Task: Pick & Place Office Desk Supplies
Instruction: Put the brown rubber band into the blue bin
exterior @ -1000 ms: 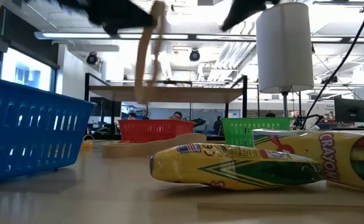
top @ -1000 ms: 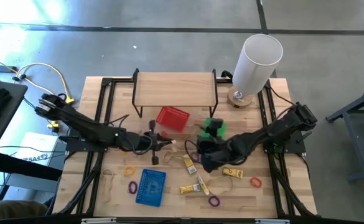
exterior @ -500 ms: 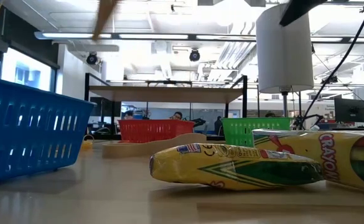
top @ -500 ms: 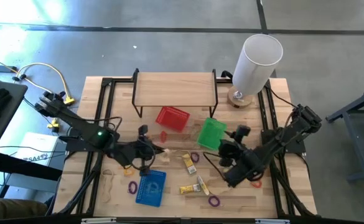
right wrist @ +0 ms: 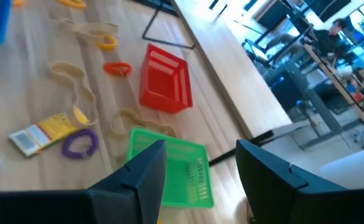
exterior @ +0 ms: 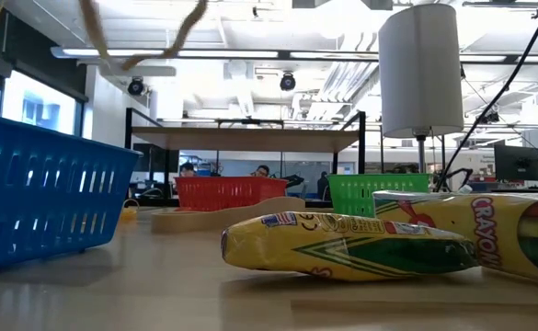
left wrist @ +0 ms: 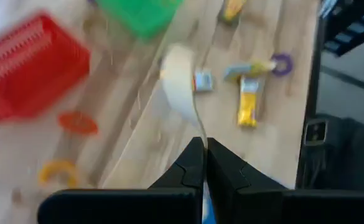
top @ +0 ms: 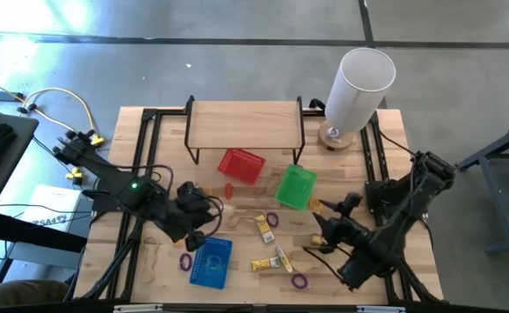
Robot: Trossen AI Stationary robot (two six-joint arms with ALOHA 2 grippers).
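Observation:
My left gripper (top: 204,209) is above the table's left-middle, between the red basket (top: 240,165) and the blue basket (top: 210,261). It is shut on a pale tan band (left wrist: 180,81), whose loop also shows at the top of the low view (exterior: 103,51). My right gripper (top: 322,228) hovers open over the right side, near the green basket (top: 296,187), with nothing between its fingers (right wrist: 157,155). Yellow crayon packs (top: 263,229), purple loops (top: 299,281) and an orange loop (top: 229,189) lie flat on the wood. My left gripper pinches one end of the tan band (left wrist: 196,132) between its two shut fingertips. The fingers slant down toward the table's right side. The band reaches out past the tips, slack and curved, lifted clear of the table.
A tall white cylinder (top: 358,87) stands at the far right corner beside a low wooden shelf (top: 245,122). Another tan band (top: 154,256) lies near the left edge. Bare wood shows along the near edge between the blue basket and the right arm.
My left gripper has risen and drawn back toward the table's left, rolling as it went, still shut on the tan band, which has swung from hanging straight down to a slack loop higher up. My right gripper has swung from beside the green basket toward the table's right.

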